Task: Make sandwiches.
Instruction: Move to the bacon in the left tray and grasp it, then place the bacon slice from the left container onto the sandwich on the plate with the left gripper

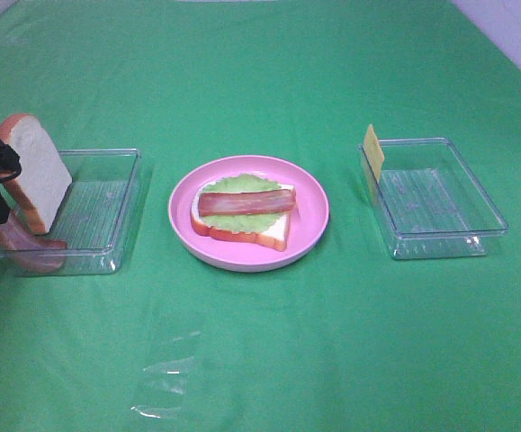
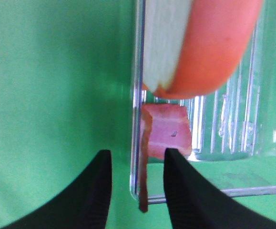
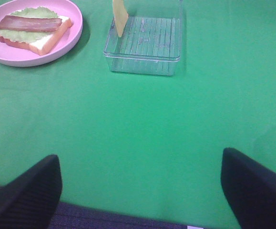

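Note:
On the pink plate point(image 1: 242, 256) lies the open sandwich point(image 1: 242, 216): a bread slice, green lettuce and one bacon strip point(image 1: 245, 202); it also shows in the right wrist view point(image 3: 33, 28). A second bread slice point(image 1: 37, 171) leans upright in the left clear tray point(image 1: 107, 243). Another bacon strip point(image 2: 168, 133) hangs over that tray's near corner. My left gripper point(image 2: 138, 160) straddles this strip and the tray wall, jaws apart with gaps on both sides. The yellow cheese point(image 1: 373, 150) leans on the right tray's point(image 1: 440, 243) wall. My right gripper point(image 3: 140, 191) stands wide open over bare cloth.
Green cloth covers the table. A crumpled piece of clear film point(image 1: 166, 387) lies on the cloth in front of the plate. The table's far right corner shows at the top right of the exterior view.

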`<action>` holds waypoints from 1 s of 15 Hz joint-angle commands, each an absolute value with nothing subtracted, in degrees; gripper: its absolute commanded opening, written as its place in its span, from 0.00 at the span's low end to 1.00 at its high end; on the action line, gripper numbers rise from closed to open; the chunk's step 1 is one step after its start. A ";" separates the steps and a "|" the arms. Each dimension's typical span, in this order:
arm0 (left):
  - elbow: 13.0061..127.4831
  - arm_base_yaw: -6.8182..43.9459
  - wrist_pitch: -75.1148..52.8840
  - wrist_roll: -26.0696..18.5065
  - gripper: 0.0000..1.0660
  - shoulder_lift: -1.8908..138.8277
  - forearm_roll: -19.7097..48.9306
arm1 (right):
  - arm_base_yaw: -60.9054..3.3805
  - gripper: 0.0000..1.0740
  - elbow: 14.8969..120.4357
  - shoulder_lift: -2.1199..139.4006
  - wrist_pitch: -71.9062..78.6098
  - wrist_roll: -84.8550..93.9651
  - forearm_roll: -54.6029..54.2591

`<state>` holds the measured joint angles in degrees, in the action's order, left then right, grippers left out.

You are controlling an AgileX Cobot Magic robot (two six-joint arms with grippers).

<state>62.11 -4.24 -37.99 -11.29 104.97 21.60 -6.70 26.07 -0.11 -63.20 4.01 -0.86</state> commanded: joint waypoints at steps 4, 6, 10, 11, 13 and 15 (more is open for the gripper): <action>62.28 -4.07 -38.16 -11.40 0.12 105.71 22.46 | -6.76 0.81 26.18 -2.12 -63.08 4.47 -1.09; 62.28 -4.07 -37.70 -11.40 0.00 105.71 22.46 | -6.76 0.81 26.18 -2.12 -63.08 4.47 -1.09; 62.28 -4.07 -37.18 -11.17 0.00 105.65 22.69 | -6.76 0.81 26.18 -2.12 -63.08 4.47 -1.09; 62.28 -4.07 -37.36 -11.17 0.00 105.48 23.20 | -6.76 0.81 26.18 -2.12 -63.08 4.47 -1.09; 62.28 -4.07 -38.39 -11.17 0.00 105.31 25.21 | -6.76 0.81 26.18 -2.12 -63.08 4.47 -1.09; 62.28 -4.07 -40.34 -11.46 0.00 105.31 27.67 | -6.76 0.81 26.18 -2.12 -63.08 4.47 -1.09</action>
